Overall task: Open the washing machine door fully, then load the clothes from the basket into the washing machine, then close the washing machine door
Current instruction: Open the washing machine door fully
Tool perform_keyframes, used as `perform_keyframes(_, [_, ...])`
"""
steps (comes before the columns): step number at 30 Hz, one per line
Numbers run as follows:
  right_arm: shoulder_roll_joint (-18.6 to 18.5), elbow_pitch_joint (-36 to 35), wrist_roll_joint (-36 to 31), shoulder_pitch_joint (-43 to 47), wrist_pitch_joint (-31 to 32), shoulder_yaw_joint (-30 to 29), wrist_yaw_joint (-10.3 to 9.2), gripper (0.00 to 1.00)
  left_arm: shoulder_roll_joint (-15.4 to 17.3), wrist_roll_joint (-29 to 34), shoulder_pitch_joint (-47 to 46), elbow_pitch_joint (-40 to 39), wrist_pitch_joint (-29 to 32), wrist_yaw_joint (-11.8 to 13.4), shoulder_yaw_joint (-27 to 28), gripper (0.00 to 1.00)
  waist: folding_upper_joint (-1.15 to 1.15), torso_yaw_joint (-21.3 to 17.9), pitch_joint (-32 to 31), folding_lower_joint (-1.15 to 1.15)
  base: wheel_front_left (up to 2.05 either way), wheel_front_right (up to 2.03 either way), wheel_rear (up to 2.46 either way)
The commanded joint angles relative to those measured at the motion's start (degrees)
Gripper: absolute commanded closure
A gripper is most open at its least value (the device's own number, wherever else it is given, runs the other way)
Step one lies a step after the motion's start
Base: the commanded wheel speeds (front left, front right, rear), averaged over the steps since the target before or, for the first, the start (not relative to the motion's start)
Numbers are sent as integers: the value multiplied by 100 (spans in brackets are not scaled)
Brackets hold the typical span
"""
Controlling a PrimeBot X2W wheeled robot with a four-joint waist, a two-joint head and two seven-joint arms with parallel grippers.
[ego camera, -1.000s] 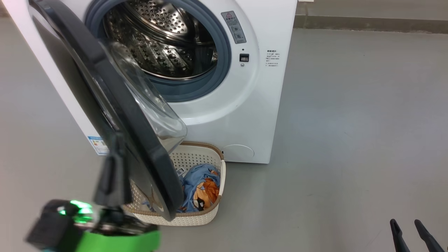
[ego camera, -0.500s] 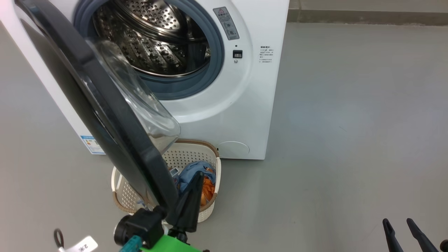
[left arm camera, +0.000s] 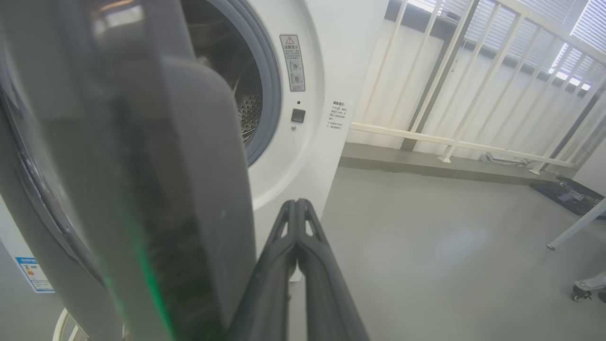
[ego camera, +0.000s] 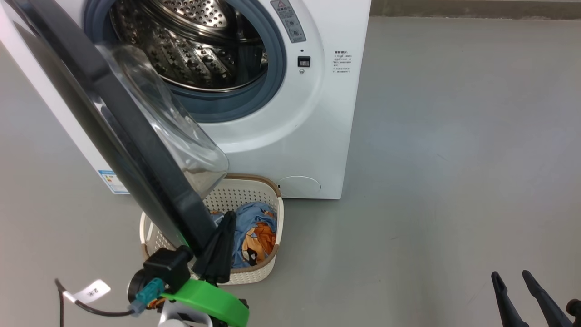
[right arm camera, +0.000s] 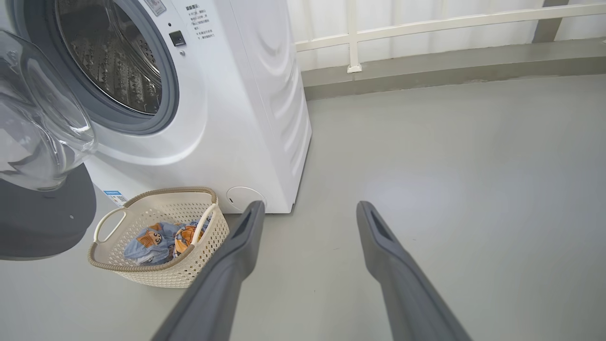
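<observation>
Left tool [ego camera: 227, 220], fingers pressed together, sits inside the lower rim of the washing machine door [ego camera: 113, 118], half-open over the basket [ego camera: 256, 274]; I'd push outward steadily, flat against it.

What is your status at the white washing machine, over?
Left gripper shut beside the large round black-rimmed glass door. Right gripper open, empty. Door partly open; light blue printed clothes in cream perforated basket. Door overhangs basket.
</observation>
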Motion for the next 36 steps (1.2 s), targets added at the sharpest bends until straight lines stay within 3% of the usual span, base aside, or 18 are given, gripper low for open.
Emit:
perform_keyframes(1, [-189, -130, 32, -136, -69, 124, 17, 0, 36, -14, -275, -67, -33, 18, 248, 100, 0, -2, 5, 0, 0, 0, 0])
perform_keyframes(24, [-159, -136, 70, -151, -69, 256, 17, 0, 36, 236, 241, -60, -33, -127, 1326, 100, 0, 172, -81, 0, 0, 0, 0])
perform_keyframes(36, [-138, -168, 75, -58, -69, 286, 17, 0, 36, 400, 895, -479, -33, -20, 1763, 100, 0, 461, -144, 0, 0, 0, 0])
